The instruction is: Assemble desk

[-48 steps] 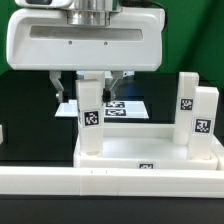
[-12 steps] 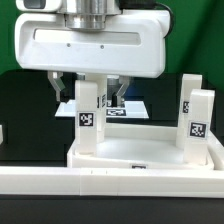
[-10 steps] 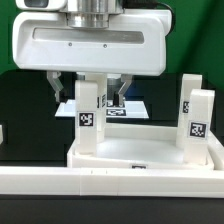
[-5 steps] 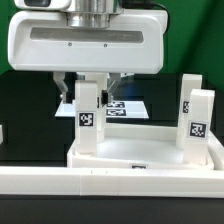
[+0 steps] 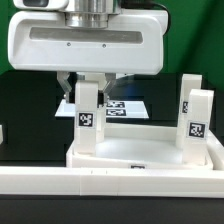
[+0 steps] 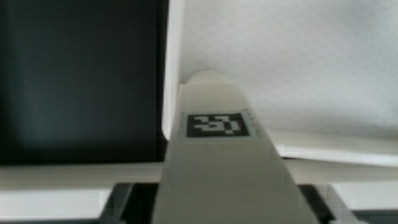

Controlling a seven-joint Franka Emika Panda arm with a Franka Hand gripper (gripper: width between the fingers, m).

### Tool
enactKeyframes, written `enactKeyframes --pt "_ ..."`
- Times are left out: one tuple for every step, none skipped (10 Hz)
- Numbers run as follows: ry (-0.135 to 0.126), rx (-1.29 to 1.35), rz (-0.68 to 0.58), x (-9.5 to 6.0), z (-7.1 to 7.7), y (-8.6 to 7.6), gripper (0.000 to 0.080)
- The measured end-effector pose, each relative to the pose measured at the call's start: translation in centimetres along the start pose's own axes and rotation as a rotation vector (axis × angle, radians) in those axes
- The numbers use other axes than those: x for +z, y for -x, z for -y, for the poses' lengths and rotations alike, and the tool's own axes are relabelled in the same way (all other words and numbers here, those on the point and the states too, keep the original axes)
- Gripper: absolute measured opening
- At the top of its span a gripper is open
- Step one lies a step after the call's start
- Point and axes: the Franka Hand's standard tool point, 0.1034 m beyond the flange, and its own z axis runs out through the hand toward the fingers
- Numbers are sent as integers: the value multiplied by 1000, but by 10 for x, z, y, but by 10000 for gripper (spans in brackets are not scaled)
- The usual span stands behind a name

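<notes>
Tool: the tool (image 5: pixel 88 88) sits over the upright leg (image 5: pixel 90 118) at the exterior view's left; a second ago its fingers (image 5: pixel 66 88) stood wide of the leg on both sides, now they have drawn in against its upper end. Reads as a narrow clamp on the leg.
Wrist view: the leg (image 6: pixel 221 150) fills the middle with its tag facing the camera; the fingertips themselves are hard to make out there.
Leg: upright in the tabletop's corner at the exterior view's left, not shifted by the closing.
Tabletop: the tabletop (image 5: pixel 140 155) lies flat on the table, rim up, unmoved.
Other legs: two more legs (image 5: pixel 199 125) stand at the corners on the exterior view's right.
Marker board: the marker board (image 5: pixel 122 108) lies behind, partly hidden.
Meaning: grip just taken; my judgement is that twisting or pressing the leg home in its socket comes next.
Risk: an off-centre clamp could tilt the leg.
</notes>
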Motion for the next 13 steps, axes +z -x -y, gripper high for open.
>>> enactKeyframes --pt "-12 128 1 1 -5 -1 288" --pt "-27 264 1 1 -8 -2 288" --pt "-29 363 0 2 -8 -2 289" --pt "-29 426 0 2 -8 -2 290" --pt "-28 536 1 2 -8 -2 290" --pt "-29 625 3 2 -8 -2 291" --pt "-30 742 6 2 -8 -2 291" --pt "-28 833 13 2 -8 -1 291" --pt "-27 921 17 2 -8 -1 291" --pt "-25 1062 19 3 -7 -1 291" --pt "-27 1140 20 3 -7 -1 291" --pt "-31 1220 23 3 -7 -1 291" --pt "-31 1255 24 3 -7 -1 291"
